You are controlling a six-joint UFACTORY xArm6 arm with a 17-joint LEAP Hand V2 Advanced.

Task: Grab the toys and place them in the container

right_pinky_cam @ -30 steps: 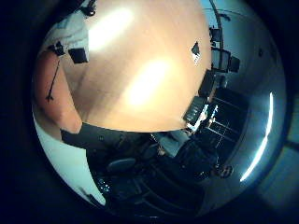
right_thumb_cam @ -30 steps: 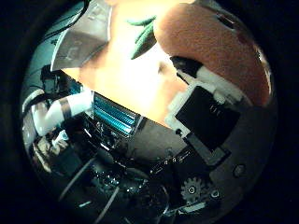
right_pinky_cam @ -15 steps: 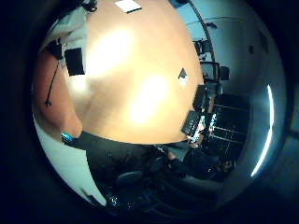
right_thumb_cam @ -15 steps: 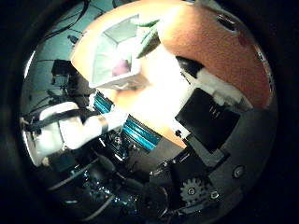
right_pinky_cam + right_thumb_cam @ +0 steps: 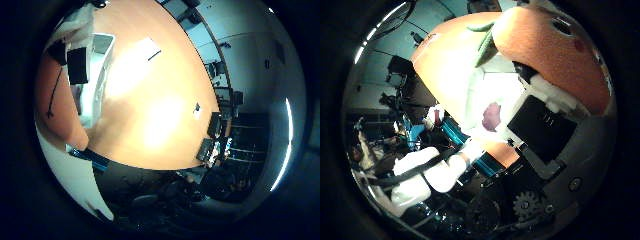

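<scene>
The hand [image 5: 545, 135] is curled round the orange plush toy [image 5: 555, 55] — pressed close against the palm for carrying. Above the wooden table [image 5: 165, 115], the white container [image 5: 97, 75] lies just beside the toy, with a purplish item [image 5: 491, 116] already inside.

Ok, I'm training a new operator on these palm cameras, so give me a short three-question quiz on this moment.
1. True or false: the orange plush toy lies inside the white container.
2. The container stands on: A) the wooden table, B) a chair, C) the floor.
3. Fill in: the item inside the container is ___ in colour.
Key: 1 false, it is against the robot hand; 2 A; 3 purple.
</scene>
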